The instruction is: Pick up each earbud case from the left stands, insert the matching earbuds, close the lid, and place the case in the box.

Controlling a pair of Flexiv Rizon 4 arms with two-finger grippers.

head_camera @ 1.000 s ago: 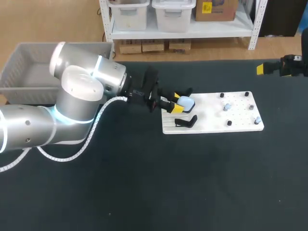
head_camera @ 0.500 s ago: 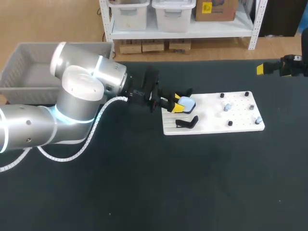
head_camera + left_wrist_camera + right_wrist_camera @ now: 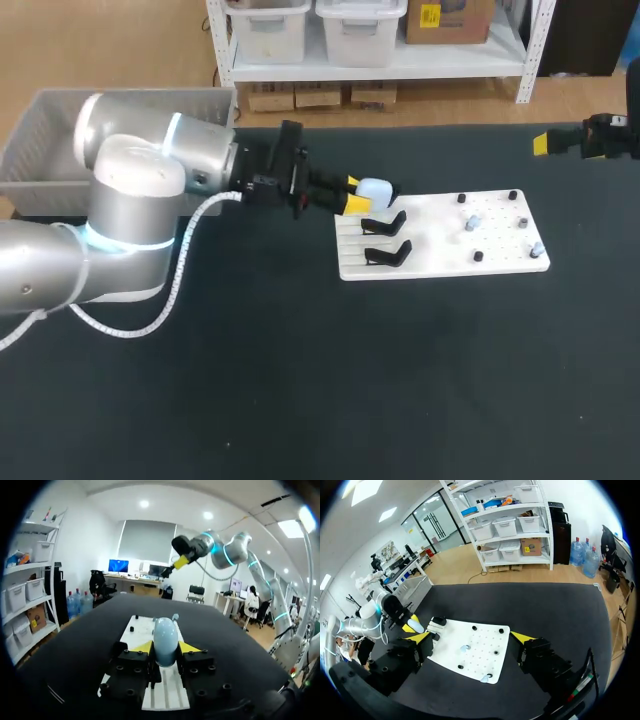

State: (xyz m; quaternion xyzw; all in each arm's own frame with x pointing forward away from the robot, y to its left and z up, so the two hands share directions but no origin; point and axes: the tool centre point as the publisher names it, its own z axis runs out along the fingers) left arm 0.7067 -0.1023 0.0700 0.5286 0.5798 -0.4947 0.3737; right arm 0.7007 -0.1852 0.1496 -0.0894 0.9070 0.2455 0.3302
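Earbud case [image 3: 377, 188], clamped in left tool [image 3: 358, 194]

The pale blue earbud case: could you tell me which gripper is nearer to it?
Left. The left gripper is shut on the earbud case; the right gripper is well apart, at the far right edge of the table.

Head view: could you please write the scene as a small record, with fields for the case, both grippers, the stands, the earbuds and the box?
case: pale blue, held off the stands
left gripper: shut on the case, by the board's left end
right gripper: open, holds nothing, near the table's far right corner
stands: three, black, all empty, on the board
earbuds: two, pale, on the board's right half
box: grey, at the table's left, behind the left arm
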